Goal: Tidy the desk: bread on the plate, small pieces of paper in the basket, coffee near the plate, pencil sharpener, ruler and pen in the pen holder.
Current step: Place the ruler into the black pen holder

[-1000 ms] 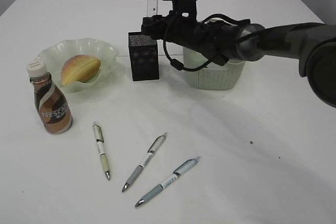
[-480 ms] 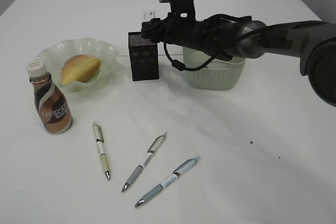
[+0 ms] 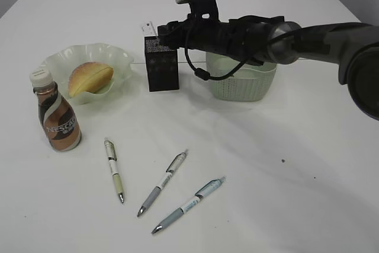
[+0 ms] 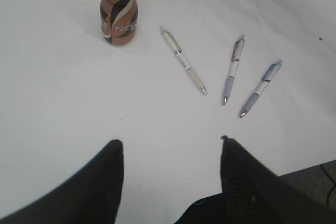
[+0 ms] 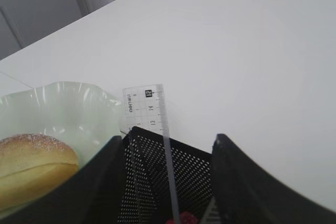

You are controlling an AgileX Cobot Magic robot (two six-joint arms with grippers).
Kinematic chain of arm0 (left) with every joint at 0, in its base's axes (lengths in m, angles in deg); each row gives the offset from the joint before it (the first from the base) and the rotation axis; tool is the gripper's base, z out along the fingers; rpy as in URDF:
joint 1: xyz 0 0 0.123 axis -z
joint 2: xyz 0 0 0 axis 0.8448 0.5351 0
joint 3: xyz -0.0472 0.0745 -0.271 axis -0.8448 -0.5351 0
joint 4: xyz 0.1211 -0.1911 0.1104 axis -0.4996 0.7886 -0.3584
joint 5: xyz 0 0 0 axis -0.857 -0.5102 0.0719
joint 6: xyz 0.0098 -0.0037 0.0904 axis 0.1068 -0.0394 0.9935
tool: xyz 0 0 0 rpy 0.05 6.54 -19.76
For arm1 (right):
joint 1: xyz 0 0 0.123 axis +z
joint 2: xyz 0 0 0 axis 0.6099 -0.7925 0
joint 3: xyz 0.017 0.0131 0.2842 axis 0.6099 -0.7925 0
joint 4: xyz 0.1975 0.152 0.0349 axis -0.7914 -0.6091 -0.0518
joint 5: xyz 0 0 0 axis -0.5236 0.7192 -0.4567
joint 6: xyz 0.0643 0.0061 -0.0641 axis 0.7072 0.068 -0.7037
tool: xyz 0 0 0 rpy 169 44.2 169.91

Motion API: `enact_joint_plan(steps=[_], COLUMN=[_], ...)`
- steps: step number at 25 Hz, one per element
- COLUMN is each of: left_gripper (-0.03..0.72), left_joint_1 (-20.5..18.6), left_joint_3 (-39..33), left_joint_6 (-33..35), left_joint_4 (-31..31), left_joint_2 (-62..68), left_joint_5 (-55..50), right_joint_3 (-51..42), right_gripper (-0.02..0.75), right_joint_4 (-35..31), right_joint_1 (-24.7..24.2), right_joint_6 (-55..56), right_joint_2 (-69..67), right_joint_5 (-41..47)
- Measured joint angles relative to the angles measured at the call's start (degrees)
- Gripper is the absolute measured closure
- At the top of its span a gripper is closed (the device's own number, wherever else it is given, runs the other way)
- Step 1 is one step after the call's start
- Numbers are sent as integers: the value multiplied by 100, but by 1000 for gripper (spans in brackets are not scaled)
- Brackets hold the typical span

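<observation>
1. Lighting's bright and even on the white desk (image 3: 308, 205) — shadows are soft and faint.
2. Exterior view is sharp, with slight glare on the plate (image 3: 118, 57) rim.
3. Wrist views are softer — near fingers (image 5: 241, 182) go blurry and dark, and the ruler (image 5: 149, 111) markings stay readable.

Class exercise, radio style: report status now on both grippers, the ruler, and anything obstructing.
Right gripper open above pen holder. Ruler standing in holder, released. Left gripper open, empty. Three pens on desk; nothing obstructing.
</observation>
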Motion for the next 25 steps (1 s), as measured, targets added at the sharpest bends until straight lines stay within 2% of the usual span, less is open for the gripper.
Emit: enact_joint_plan(steps=[3,7,10,12,14,17,25], left_gripper=[255,255,255,255,255,255,255], left_joint_1=[0,0,0,0,0,0,0], left_joint_3=[0,0,0,0,0,0,0], left_joint_6=[0,0,0,0,0,0,0], left_joint_4=[0,0,0,0,0,0,143], left_joint_2=[0,0,0,0,0,0,0], left_joint_5=[0,4,4,4,4,-7,-212], right_joint_3=[47,47,47,47,47,47,60], right_gripper=[351,356,383,408,428,452,461], right_joint_4=[484,1525,2740,3961,4549,4841,4841], right_joint_1=[-28,-28,-59,-71,-140,-252,-668], right_joint_6=[203,792,1912,3002,3990,4746,5611], right_joint_2=[27,134,293,421,561,794,896], right_joint_5=[0,0,-37,-206,-641,-1629,-3638])
